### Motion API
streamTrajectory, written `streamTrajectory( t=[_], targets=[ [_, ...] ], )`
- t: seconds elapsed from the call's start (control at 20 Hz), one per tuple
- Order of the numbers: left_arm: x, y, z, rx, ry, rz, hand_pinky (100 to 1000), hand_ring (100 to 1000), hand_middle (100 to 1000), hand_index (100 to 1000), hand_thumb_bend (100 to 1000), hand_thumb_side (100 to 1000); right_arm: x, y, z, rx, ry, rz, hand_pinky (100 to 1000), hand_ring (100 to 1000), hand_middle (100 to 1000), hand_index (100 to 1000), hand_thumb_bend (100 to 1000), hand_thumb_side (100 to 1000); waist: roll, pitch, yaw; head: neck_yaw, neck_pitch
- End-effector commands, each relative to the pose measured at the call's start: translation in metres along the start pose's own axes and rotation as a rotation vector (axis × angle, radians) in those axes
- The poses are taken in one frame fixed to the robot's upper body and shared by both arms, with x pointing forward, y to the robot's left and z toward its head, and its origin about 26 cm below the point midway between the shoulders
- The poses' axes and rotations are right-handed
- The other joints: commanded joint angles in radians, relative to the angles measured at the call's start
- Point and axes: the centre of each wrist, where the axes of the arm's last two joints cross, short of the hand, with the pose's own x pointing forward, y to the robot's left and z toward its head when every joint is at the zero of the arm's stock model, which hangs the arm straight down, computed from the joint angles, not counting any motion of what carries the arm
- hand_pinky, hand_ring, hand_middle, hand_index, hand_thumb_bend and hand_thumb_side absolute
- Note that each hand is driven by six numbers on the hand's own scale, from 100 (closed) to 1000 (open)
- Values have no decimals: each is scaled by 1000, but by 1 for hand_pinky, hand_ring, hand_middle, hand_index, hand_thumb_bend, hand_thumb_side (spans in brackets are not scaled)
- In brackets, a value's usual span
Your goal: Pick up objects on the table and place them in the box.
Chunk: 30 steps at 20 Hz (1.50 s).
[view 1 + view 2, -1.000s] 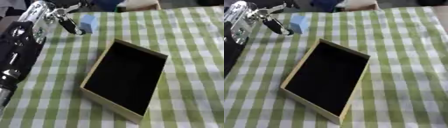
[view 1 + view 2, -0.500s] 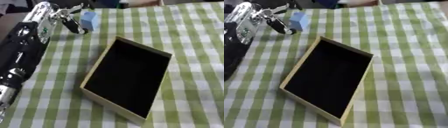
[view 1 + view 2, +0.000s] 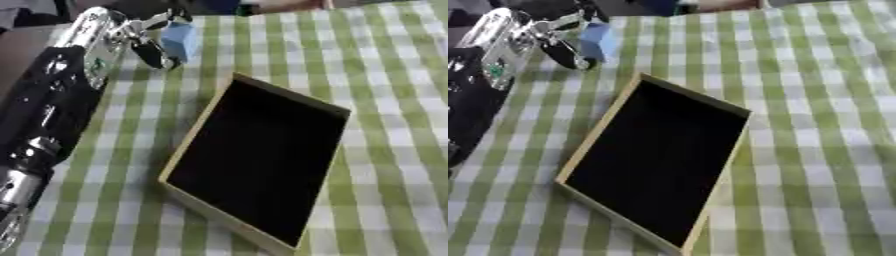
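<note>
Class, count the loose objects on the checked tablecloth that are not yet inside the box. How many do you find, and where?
1. A light blue block sits at the far left, beside the left hand, beyond the box. Others may lie out of view.

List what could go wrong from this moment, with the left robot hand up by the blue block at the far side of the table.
1. The left robot hand is beside the light blue block, and whether its fingers enclose it is unclear; a partial hold might drop it short of the box.
2. The block sits near the far edge of the checked tablecloth, so a nudge could push it off.
3. Carrying low might clip the box's far rim.
</note>
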Motion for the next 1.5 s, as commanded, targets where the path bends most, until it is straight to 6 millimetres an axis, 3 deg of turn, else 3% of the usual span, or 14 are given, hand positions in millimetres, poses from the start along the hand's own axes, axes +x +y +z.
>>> streamTrajectory(
  t=[0.05,0.35,0.95,1.25,1.4,1.5],
  targets=[
    [-15,24,9,57,47,-17,835,850,858,900,370,100,6,-4,-5,-12,-31,9,689,712,672,855,100,1000,0,-19,-3,9,-23],
    [-18,25,9,51,60,3,827,846,847,892,320,100,6,-4,-6,-20,-33,7,688,711,670,854,100,1000,5,-6,-15,24,-40],
    [-19,19,8,10,76,24,759,783,711,788,259,100,6,-3,-6,-32,-23,-2,687,711,670,853,100,1000,8,13,-31,41,-55],
    [-19,19,9,84,104,1,646,590,530,626,273,100,6,-3,-5,-38,-18,-6,687,711,669,852,100,1000,9,8,-31,38,-45],
    [-19,17,9,138,130,-10,578,475,407,500,254,100,6,-3,-5,-40,-16,-11,686,710,668,852,100,1000,9,7,-35,39,-45],
    [-19,14,8,164,143,-11,567,454,384,478,237,100,6,-2,-5,-40,-14,-13,686,710,668,852,100,1000,9,5,-38,39,-44]
  ],
)
